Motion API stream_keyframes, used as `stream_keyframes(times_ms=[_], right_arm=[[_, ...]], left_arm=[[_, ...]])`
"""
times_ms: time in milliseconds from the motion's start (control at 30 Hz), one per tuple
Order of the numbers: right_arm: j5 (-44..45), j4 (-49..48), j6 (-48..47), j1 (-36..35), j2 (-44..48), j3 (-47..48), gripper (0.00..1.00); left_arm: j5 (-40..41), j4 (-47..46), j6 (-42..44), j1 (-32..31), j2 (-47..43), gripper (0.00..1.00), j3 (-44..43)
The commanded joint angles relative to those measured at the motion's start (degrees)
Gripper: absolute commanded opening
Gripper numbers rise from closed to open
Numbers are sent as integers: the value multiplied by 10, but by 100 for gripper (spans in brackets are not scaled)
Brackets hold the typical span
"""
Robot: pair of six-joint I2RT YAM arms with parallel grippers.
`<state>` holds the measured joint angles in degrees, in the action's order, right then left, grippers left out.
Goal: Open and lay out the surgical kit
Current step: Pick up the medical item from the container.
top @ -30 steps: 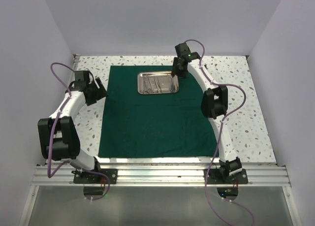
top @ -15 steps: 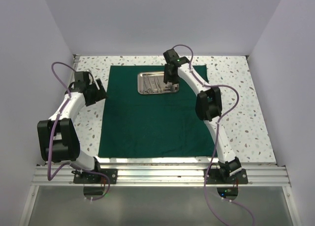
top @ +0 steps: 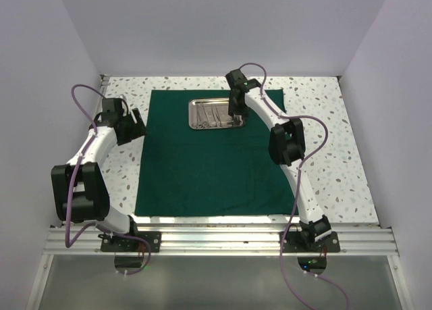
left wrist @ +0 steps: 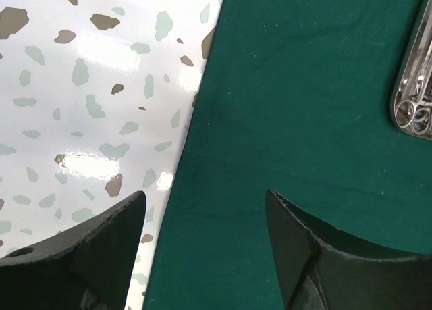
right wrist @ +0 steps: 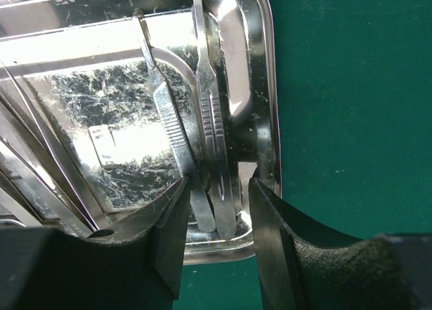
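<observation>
**My right jaws straddle two instruments in the tray; my left hand hangs released at the cloth's edge.**

The dark green cloth [top: 209, 168] lies spread flat on the speckled table [top: 337, 161], and the steel tray [top: 202, 114] sits on its far middle part with the slim silver instruments [right wrist: 209, 121] lying inside it. My right gripper [right wrist: 217, 185] is down at the tray's right end, fingers [right wrist: 165, 242] parted either side of two flat handles that lie along the tray's rim. A little room shows around the handles, so I am not clenched on them, though I cannot tell whether a pad touches. My left gripper [left wrist: 204, 195] is spread wide and holds nothing, poised over the cloth's left edge with one finger above bare table and the other above the cloth.
</observation>
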<state>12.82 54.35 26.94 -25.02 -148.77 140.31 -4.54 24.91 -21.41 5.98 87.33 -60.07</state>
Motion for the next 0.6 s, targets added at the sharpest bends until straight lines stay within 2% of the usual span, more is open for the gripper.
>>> stream_keyframes(times_ms=[0, 167, 300, 567], right_arm=[[16, 15, -6, 0, -8, -2, 43], [30, 38, -17, -10, -30, 6, 35], [35, 52, -27, -18, -46, 10, 18], [34, 59, -25, -18, -54, -8, 7]], left_arm=[[-8, -6, 13, 5, 1, 75, -5], [-5, -6, 15, 4, 2, 75, -1], [-5, -6, 15, 4, 6, 75, -1], [-9, -4, 18, 4, 8, 75, -1]])
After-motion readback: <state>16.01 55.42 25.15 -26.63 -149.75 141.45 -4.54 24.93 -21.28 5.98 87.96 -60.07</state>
